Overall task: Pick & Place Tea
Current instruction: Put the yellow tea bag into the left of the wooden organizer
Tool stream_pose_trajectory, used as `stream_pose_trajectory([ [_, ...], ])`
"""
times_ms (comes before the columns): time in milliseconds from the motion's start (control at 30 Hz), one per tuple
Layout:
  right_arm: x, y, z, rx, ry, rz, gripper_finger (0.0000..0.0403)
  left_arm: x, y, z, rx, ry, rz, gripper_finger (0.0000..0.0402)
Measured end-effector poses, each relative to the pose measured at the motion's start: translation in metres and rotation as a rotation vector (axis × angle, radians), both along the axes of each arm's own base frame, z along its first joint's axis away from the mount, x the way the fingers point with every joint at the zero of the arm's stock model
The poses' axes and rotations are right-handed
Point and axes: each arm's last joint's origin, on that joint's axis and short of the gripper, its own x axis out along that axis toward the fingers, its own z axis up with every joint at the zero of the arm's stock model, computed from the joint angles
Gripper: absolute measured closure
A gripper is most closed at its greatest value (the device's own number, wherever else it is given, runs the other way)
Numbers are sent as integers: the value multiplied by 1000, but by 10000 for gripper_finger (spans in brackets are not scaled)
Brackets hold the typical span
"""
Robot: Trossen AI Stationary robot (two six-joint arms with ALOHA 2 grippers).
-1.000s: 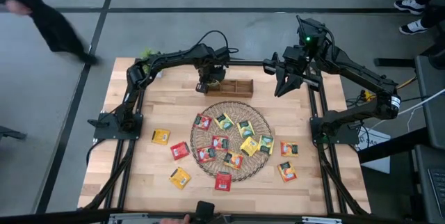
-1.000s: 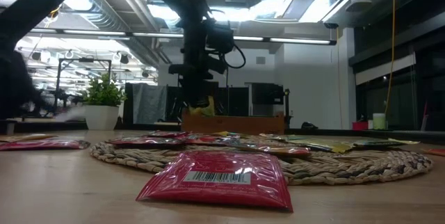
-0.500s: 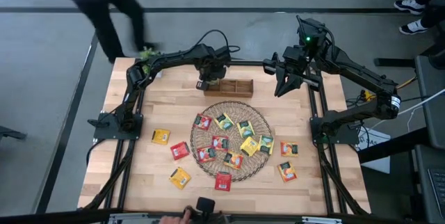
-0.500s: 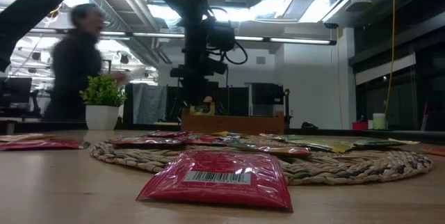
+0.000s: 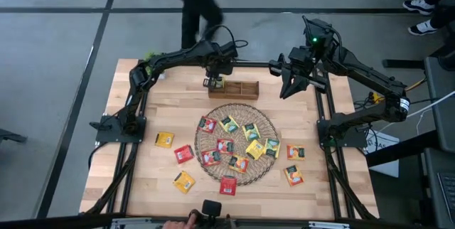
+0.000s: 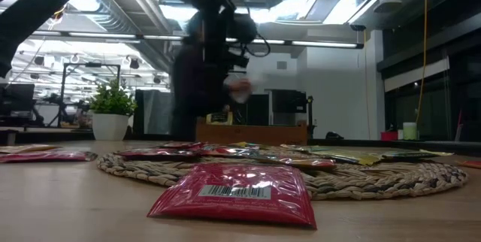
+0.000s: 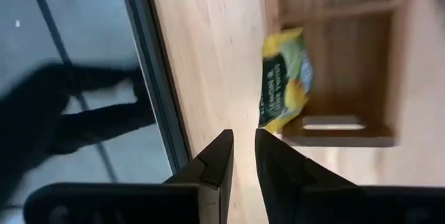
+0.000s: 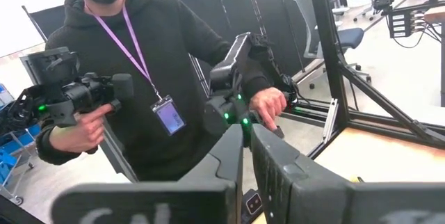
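- Low view, nearest: red sachet (image 6: 233,193) lies flat on table (image 6: 68,212), barcode showing; high view shows it at mat's near edge.
- Behind it, wicker mat (image 6: 361,178) w/ more tea sachets (image 5: 245,144) on it; high view counts roughly eight on the mat, others loose on the wood both sides.
- Far side: wooden tray (image 5: 234,89) w/ compartments, beyond the mat.
- Left gripper (image 5: 213,81) hangs above tray's left end. Left wrist view only: fingers (image 7: 219,161) nearly together w/ a thin gap, nothing between them; yellow-green sachet (image 7: 285,78) stands tilted in tray's end compartment, just beyond fingertips, not touching.
- Right gripper (image 5: 293,87) waits off tray's right end, over far right part of table; fingers (image 8: 274,158) close together, holding nothing.
- Right wrist view alone shows a person (image 8: 139,64) in dark hoodie w/ lanyard, each hand holding the handle of a control arm.
- Potted plant (image 6: 110,110) at far left corner, clear in low view, barely seen from above.
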Motion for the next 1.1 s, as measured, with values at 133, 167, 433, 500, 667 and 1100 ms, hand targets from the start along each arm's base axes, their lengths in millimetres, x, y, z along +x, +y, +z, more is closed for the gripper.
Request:
stream_pose_trajectory([
  [133,0,0,-1,4,14,-23,368,-1,-4,28,-134,-123,77,343],
  [167,1,-1,-2,6,28,-54,368,-2,-5,35,-176,-175,97,343],
  [433,2,-6,-26,-96,205,-407,368,-20,-22,89,-286,-419,147,343],
  [500,1,-8,-33,-146,270,-511,368,-26,-29,102,-285,-455,155,343],
  [667,-2,-10,-44,-250,421,-718,368,-35,-52,127,-292,-517,148,343],
  [1100,-2,10,-57,-347,567,-697,368,-47,-108,163,-462,-626,20,343],
])
